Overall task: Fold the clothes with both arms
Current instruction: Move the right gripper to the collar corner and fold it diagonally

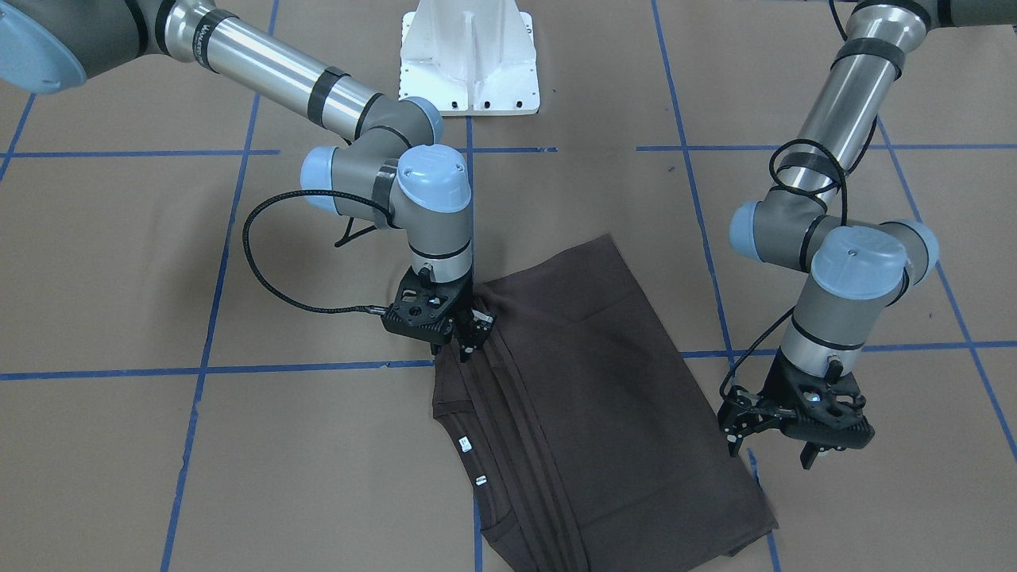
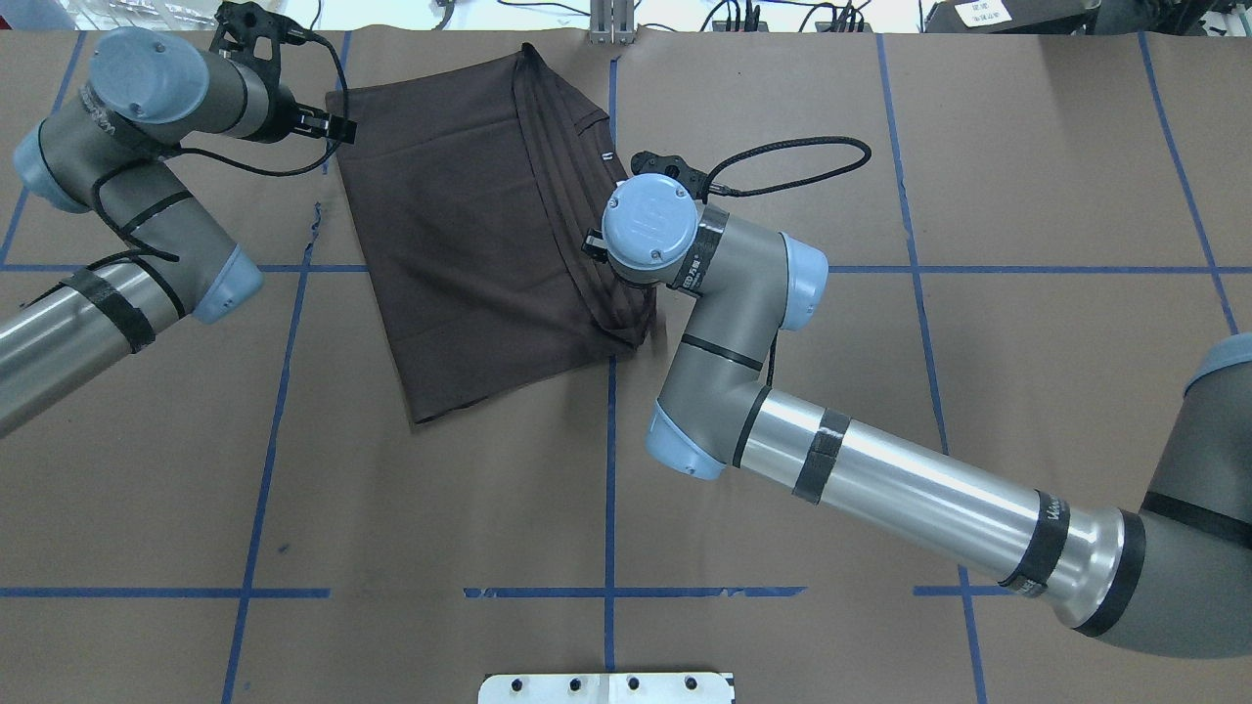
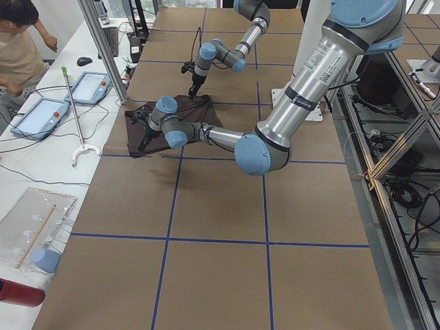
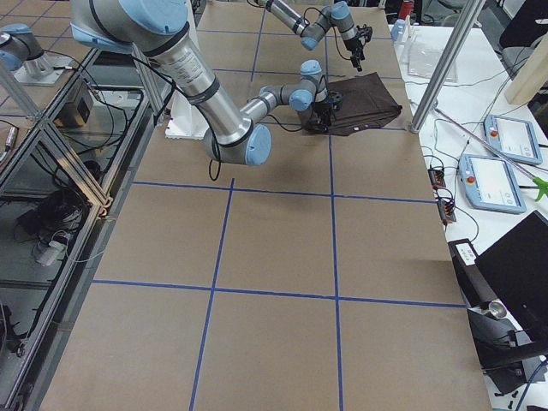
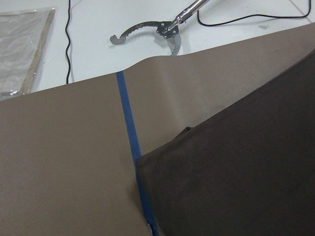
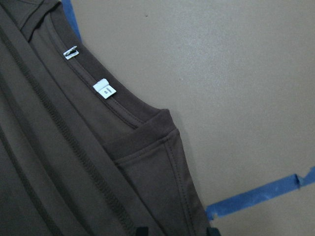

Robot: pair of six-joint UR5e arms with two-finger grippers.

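Six views (two wrist close-ups) share the T-shirt (image 1: 604, 381).

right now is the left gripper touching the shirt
Apart. In the exterior front-facing view the left gripper hangs beside the T-shirt, with bare brown table showing between its fingers and the cloth's edge.

You get bright, even overhead light in every view, with only soft, short shadows. Glare streaks the silver arm tubes (image 1: 262, 67). The dark T-shirt (image 1: 604, 413) loses fold detail. Both wrist views look slightly soft.
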